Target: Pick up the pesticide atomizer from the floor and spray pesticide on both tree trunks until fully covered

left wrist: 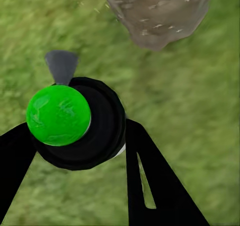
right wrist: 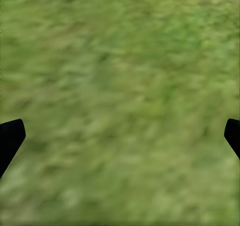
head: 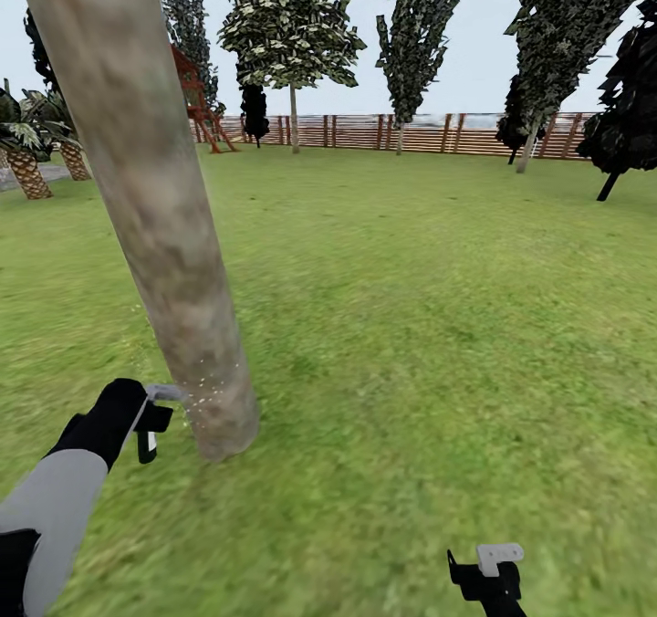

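Observation:
A thick, mottled grey-brown tree trunk (head: 160, 215) leans across the left of the head view, and its base (left wrist: 160, 15) is dotted with pale spray specks. My left gripper (head: 144, 421) is shut on the pesticide atomizer (head: 160, 398), low beside the trunk's foot, with the grey nozzle pointing at the bark. In the left wrist view the atomizer (left wrist: 75, 123) is a round black body with a green cap, held between my left gripper (left wrist: 80, 153). My right gripper (head: 493, 567) hangs open over grass (right wrist: 120, 136). Another leafy tree with a pale trunk (head: 293, 120) stands far back by the fence.
The lawn (head: 429, 325) stretches to a brown slat fence (head: 411, 131). Dark columnar trees (head: 415, 33) line the back and right. A red play frame (head: 196, 97) and short palms (head: 27, 161) stand at the far left.

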Controlling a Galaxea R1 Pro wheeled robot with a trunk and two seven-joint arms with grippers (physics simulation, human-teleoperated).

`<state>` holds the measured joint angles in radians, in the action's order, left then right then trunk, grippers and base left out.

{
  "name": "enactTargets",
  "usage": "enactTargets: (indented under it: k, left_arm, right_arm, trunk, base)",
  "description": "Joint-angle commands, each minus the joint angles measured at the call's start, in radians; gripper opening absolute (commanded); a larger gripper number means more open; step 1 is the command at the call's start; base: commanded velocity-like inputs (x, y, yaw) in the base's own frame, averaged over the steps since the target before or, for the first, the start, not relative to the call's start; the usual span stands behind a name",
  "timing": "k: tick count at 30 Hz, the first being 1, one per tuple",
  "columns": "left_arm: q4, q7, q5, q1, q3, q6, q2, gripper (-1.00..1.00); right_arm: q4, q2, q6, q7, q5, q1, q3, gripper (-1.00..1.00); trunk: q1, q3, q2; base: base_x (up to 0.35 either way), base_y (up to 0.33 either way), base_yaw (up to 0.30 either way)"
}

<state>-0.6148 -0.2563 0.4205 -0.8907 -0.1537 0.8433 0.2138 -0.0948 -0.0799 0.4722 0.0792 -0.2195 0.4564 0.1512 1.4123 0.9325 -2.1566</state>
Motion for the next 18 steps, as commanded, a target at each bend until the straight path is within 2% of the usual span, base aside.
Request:
enactTargets:
  k: [1, 4, 6, 9, 12, 18]
  left_arm:
    - [-0.002, -0.009, 0.008, 0.001, -0.006, 0.002, 0.008, -1.0]
    - [-0.003, -0.007, 0.008, 0.003, -0.007, 0.0, 0.034, -1.0]
    - [-0.003, -0.006, 0.006, 0.004, -0.007, -0.001, 0.038, -1.0]
    - [0.003, -0.005, 0.0, 0.005, -0.006, -0.001, 0.027, -1.0]
    - [0.007, -0.003, -0.003, 0.006, -0.007, -0.003, -0.005, -1.0]
    - [0.006, -0.003, -0.003, 0.006, -0.008, -0.004, -0.011, -1.0]
  right_arm:
    - [0.001, 0.0, 0.003, 0.004, -0.011, 0.001, 0.007, 1.0]
    - [0.001, 0.001, 0.003, 0.004, -0.011, 0.001, 0.007, 1.0]
    - [0.001, 0.002, 0.003, 0.004, -0.011, 0.001, 0.007, 1.0]
    - [0.001, 0.002, 0.003, 0.004, -0.011, 0.001, 0.007, 1.0]
    - [0.001, 0.002, 0.003, 0.004, -0.011, 0.001, 0.007, 1.0]
    - [0.001, 0.002, 0.003, 0.004, -0.011, 0.001, 0.007, 1.0]
  trunk:
    - [0.0, 0.001, 0.0]
    - [0.0, 0.001, 0.0]
    - [0.0, 0.001, 0.0]
    - [0.0, 0.001, 0.0]
    - [0.0, 0.001, 0.0]
    - [0.0, 0.001, 0.0]
  base:
    - [0.0, 0.0, 0.0]
    - [0.0, 0.0, 0.0]
    - [0.0, -0.01, 0.0]
    - [0.045, -0.165, 0.0]
    - [0.132, -0.246, 0.0]
    - [0.078, -0.264, 0.0]
